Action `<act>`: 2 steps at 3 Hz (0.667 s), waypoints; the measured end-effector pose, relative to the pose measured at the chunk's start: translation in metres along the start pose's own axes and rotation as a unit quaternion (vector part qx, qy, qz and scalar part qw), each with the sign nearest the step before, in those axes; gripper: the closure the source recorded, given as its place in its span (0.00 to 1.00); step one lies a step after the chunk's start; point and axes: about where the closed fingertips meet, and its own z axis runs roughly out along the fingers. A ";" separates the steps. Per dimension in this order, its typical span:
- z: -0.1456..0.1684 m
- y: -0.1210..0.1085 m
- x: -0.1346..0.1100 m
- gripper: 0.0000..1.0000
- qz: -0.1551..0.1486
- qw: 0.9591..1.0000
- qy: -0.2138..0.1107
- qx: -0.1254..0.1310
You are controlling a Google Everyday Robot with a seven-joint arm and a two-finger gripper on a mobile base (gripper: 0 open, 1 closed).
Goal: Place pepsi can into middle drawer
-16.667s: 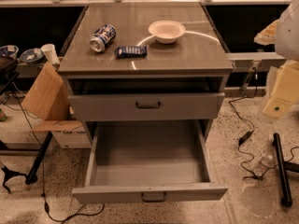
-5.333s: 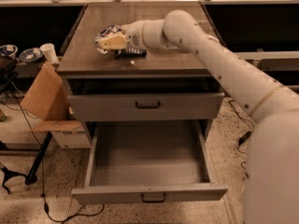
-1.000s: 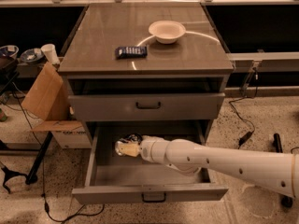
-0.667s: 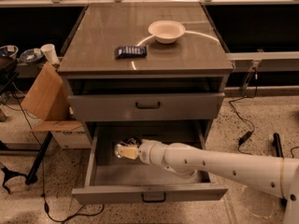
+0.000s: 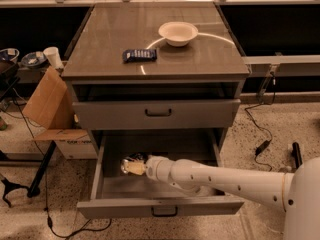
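In the camera view, the arm [image 5: 215,176] is reaching in from the right and dipping into the open middle drawer [image 5: 150,208]. The claw [image 5: 131,167] is sitting low in the drawer's left half, close to the floor of the box. A small dark-and-pale shape right at its tip is looking like the pepsi can [image 5: 136,158]. It is lying inside the drawer, against the claw, and mostly hidden by it. The claw is opening to let go of the can, but I cannot tell whether the can is resting on the drawer floor.

As a judgement, the can is probably behaving as a light, stiff thing with a thin, smooth, slippery wall. Too hard a squeeze is likely to dent it, and on its side it is prone to rolling. The best hold is across the middle of its round body, well between the silver ends, with only moderate pressure.

Above, the upper drawer [image 5: 157,113] is standing slightly open. On the surface [image 5: 200,54], a white bowl [image 5: 178,33] and a flat dark-blue snack packet [image 5: 139,55] are lying well apart from the work.
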 end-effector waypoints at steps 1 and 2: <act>0.004 -0.008 0.006 0.58 0.008 1.000 -0.007 0.007; -0.004 -0.016 -0.006 0.34 0.008 1.000 -0.017 0.021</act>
